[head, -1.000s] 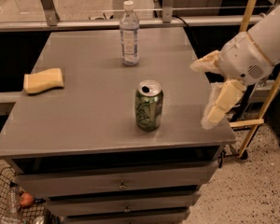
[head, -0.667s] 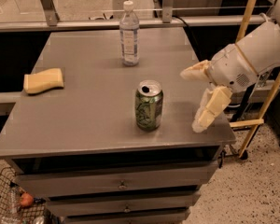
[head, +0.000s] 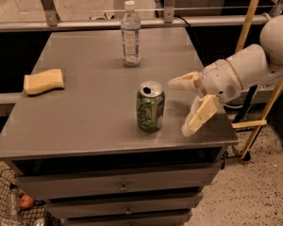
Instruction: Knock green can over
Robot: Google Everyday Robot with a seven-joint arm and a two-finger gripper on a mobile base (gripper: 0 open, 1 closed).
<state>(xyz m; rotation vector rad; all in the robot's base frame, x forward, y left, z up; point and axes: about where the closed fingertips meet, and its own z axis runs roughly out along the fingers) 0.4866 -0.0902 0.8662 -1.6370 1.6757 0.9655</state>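
Green can (head: 150,106) upright, top up; gripper (head: 179,107) spread beside it.

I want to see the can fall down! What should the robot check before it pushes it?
1. The green can stands upright on the table: ok.
2. The gripper is beside the can, fingers open, not touching it: ok.
3. Nothing sits between gripper and can: ok.
4. The water bottle stands well behind the can, out of the push: ok.
5. The yellow sponge lies far off near the other edge: ok.
6. The gripper is lined up in depth with the can: cannot tell.
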